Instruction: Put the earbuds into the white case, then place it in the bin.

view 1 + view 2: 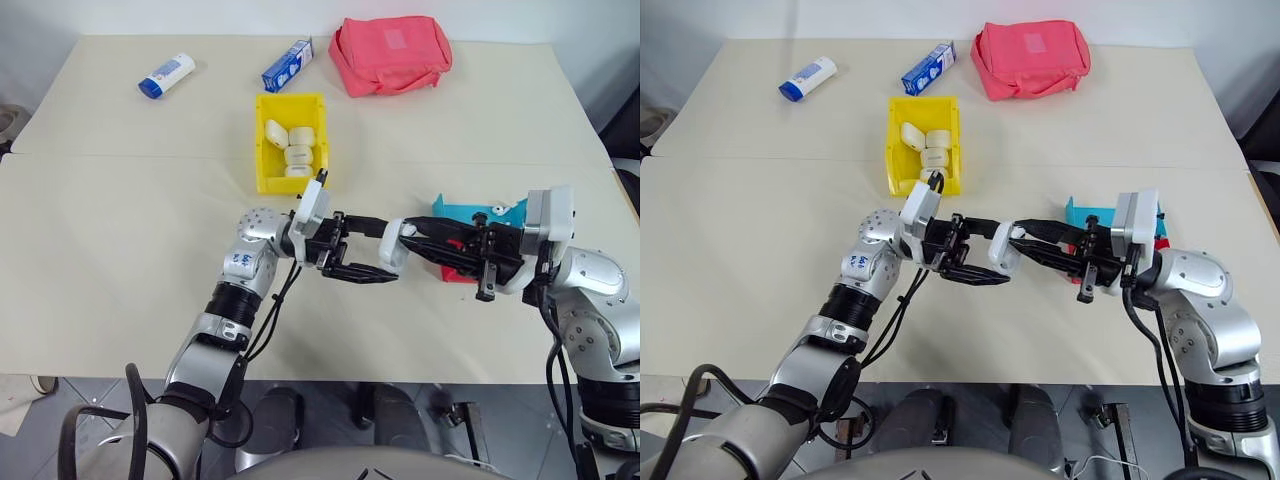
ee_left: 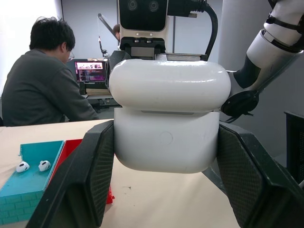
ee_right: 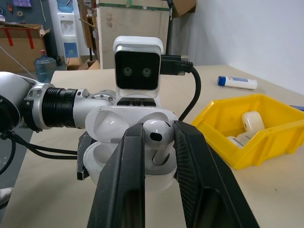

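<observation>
Above the beige worktop [image 1: 120, 250], the left gripper [image 1: 362, 250] is clamped on the white case [image 1: 391, 244], lid flipped open, holding it in the air between the two arms. The right gripper [image 3: 158, 142], reaching in from the opposite side, pinches one earbud [image 3: 156, 137] between its fingers, stem down at the case's open mouth. Two more earbuds [image 2: 33, 166] lie in the teal tray [image 2: 28, 183], which sits just beside a red tray [image 2: 71, 148] near the right arm. Behind the grippers the yellow bin [image 1: 291, 140] holds several cream cases [image 1: 296, 148]. A pink pouch [image 1: 390, 55], a blue carton [image 1: 287, 64] and a white tube [image 1: 166, 75] lie along the far edge. A person [image 2: 40, 80] sits beyond the worktop.
</observation>
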